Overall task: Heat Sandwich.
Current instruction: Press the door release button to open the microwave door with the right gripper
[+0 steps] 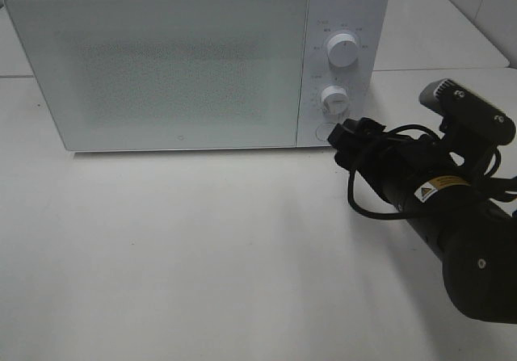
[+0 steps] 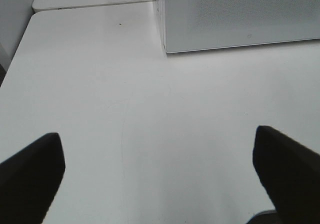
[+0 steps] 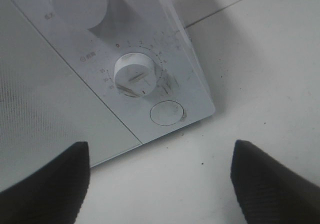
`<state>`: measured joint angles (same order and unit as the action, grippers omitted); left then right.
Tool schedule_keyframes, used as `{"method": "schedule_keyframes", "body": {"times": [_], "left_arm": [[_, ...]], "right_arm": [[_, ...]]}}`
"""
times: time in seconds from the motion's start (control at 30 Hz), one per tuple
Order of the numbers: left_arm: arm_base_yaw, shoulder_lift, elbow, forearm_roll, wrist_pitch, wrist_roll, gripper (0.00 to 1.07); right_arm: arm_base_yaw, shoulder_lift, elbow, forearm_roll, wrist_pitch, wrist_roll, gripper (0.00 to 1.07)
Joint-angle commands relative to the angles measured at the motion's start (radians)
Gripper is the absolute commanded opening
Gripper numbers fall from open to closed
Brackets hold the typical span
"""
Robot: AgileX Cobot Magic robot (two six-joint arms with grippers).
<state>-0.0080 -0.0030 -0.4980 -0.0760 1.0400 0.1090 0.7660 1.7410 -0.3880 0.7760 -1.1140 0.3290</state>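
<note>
Light is bright, flat and even, seemingly from above, so the plain white desk (image 1: 202, 240) and the white box-shaped microwave oven (image 1: 178, 62) nearly merge in the high view, which looks slightly washed out. A thin soft shadow runs under the oven's front edge, and a faint one spreads beneath the black robot arm (image 1: 452, 240). The oven door shows a grainy speckle. In the left wrist view the 2 black fingers (image 2: 32, 171) of the left hand (image 2: 160, 184) are soft-edged, featureless silhouettes. In the right wrist view the lower round white dial (image 3: 133, 73) is fairly sharp, the right hand (image 3: 160, 179) is dark and soft at the edges, and a grey shadow lies on the desk beside the oven's corner.
</note>
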Motion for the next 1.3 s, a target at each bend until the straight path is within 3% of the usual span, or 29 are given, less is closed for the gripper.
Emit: {"method": "schedule_keyframes", "body": {"times": [0.03, 0.4, 0.63, 0.8, 0.87, 0.9, 1.0, 1.13, 1.3], "left_arm": [[-0.003, -0.027, 0.003, -0.008, -0.002, -0.007, 0.98], [-0.003, -0.027, 0.003, -0.008, -0.002, -0.007, 0.98], [-0.003, -0.027, 0.003, -0.008, -0.002, -0.007, 0.98], [-0.003, -0.027, 0.003, -0.008, -0.002, -0.007, 0.98], [-0.003, -0.027, 0.003, -0.008, -0.002, -0.007, 0.98], [-0.003, -0.027, 0.003, -0.008, -0.002, -0.007, 0.98], [-0.003, -0.027, 0.003, -0.008, -0.002, -0.007, 0.98], [-0.003, -0.027, 0.003, -0.008, -0.002, -0.007, 0.98], [-0.003, -0.027, 0.003, -0.008, -0.002, -0.007, 0.98]], "right_arm": [[0.003, -0.003, -0.008, -0.006, 0.001, 0.200, 0.75], [0.003, -0.003, -0.008, -0.008, 0.001, 0.739, 0.75], [0.003, -0.003, -0.008, -0.007, 0.001, 0.918, 0.70], [0.003, -0.003, -0.008, -0.004, 0.001, 0.989, 0.55], [0.001, -0.003, -0.008, -0.004, 0.002, 0.990, 0.41], [0.001, -0.003, -0.008, -0.004, 0.002, 0.990, 0.41], [0.001, -0.003, -0.008, -0.004, 0.002, 0.990, 0.18], [0.001, -0.003, -0.008, -0.004, 0.002, 0.982, 0.00], [0.001, -0.003, -0.008, -0.004, 0.007, 0.982, 0.00]]}}
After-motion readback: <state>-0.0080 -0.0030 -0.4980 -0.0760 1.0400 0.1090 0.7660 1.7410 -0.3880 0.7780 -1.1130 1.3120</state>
